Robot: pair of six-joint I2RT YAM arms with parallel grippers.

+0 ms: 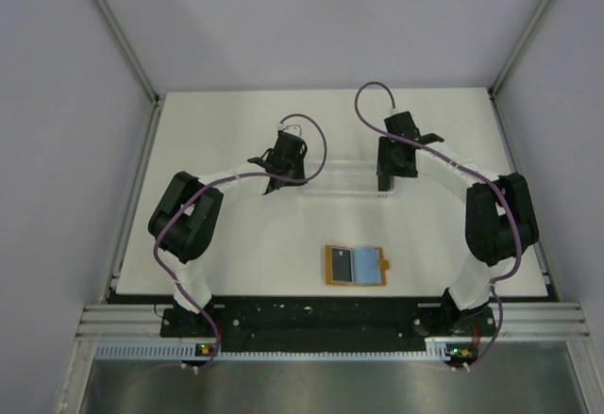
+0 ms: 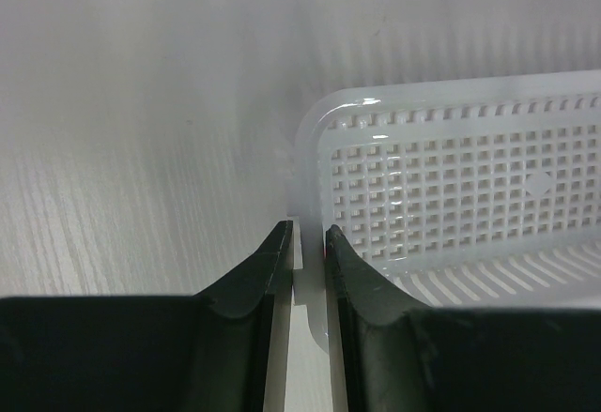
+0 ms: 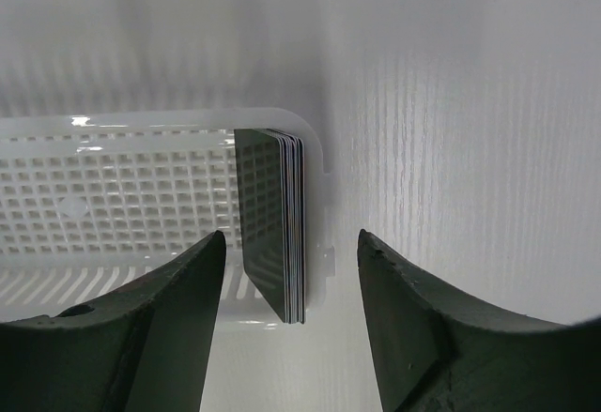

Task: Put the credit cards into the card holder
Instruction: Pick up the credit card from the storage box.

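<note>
At the tray's [image 3: 113, 196] right end, the open right gripper [image 3: 291, 234] is straddling credit cards [image 3: 268, 224] and rim [image 3: 325, 196], risking pinching both, while the left gripper [image 2: 308, 229] is clamping the tray's opposite end.

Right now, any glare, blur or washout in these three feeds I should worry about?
Top external: light is even and the picture sharp, but the white mesh tray nearly washes out against the table. Left wrist: glare spots on the tray rim, striping on the tabletop, left gripper's fingers very dark. Right wrist: credit cards sharp, glare on the rim at left.
</note>
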